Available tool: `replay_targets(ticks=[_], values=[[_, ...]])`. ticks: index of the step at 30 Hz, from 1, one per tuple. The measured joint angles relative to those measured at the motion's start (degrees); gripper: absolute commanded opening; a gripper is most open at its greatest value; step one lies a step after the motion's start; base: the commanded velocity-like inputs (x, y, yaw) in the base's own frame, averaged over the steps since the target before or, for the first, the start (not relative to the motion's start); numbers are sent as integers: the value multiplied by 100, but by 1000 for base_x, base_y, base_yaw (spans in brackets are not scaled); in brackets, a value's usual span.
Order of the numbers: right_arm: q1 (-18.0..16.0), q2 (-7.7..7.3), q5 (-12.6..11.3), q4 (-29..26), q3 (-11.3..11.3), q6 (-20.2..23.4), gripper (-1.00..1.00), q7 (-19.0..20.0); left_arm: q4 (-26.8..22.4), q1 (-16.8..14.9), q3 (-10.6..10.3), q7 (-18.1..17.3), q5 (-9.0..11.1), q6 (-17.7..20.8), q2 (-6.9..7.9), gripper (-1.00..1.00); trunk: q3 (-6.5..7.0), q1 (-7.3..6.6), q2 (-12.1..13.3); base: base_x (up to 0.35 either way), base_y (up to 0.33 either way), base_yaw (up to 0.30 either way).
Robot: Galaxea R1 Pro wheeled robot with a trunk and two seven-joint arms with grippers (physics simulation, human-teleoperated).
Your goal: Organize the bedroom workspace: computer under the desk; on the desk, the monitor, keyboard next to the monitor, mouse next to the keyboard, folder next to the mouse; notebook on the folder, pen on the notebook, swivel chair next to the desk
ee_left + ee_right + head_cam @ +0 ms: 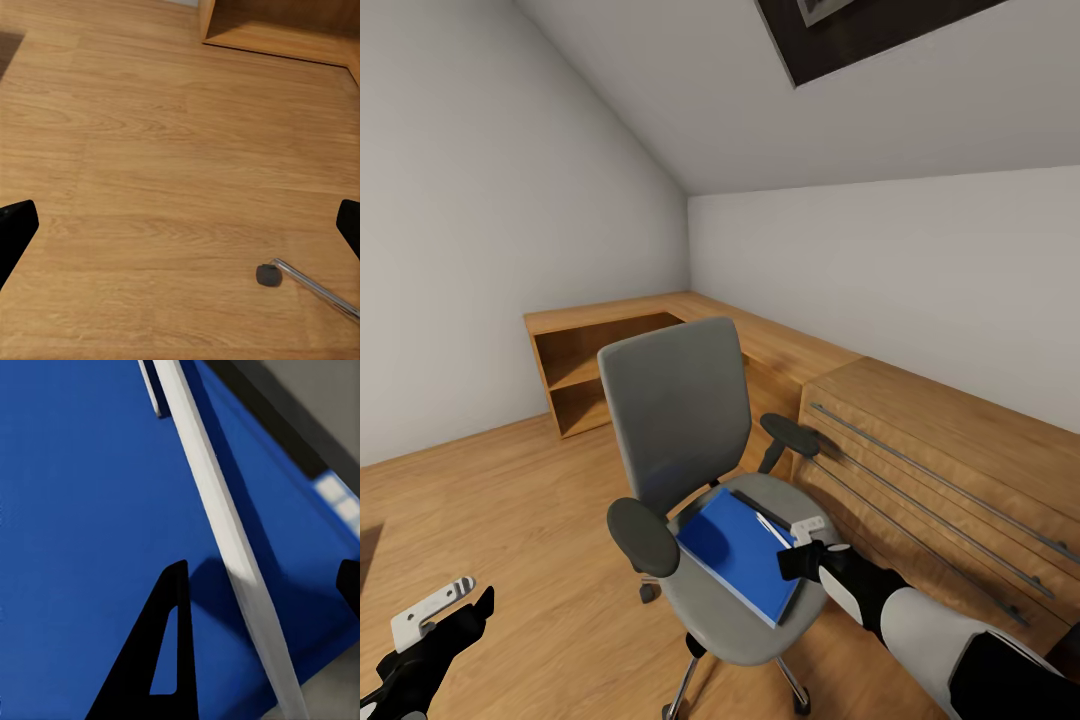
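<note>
The grey swivel chair (678, 420) stands in the middle of the wood floor. A bright blue folder (735, 550) lies flat on its seat. A thin whitish pen (772, 527) rests on the folder. A narrow black strip (760, 507) runs along the folder's far edge; I cannot tell what it is. My right gripper (807, 548) hovers low over the folder's right corner. In the right wrist view it is open (262, 577), and the pen (217, 502) runs between its fingers over the blue cover (82, 525). My left gripper (445, 608) hangs open (180, 217) over bare floor.
Low light-wood cabinets line the walls: an open shelf unit (585, 365) at the back and a drawer unit (950, 470) close to the chair's right. A chair castor (268, 274) with its chrome leg shows on the floor. A skylight (860, 30) sits in the sloped ceiling.
</note>
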Motion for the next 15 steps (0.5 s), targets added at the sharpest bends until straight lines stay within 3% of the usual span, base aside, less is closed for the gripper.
replay_targets(ticks=[15], values=[[-21, -1, 9, -124, 3, 295, -100, -9, 1, 0, 0, 0, 0, 0, 0, 100, 0, 0, 0, 0, 0, 0]])
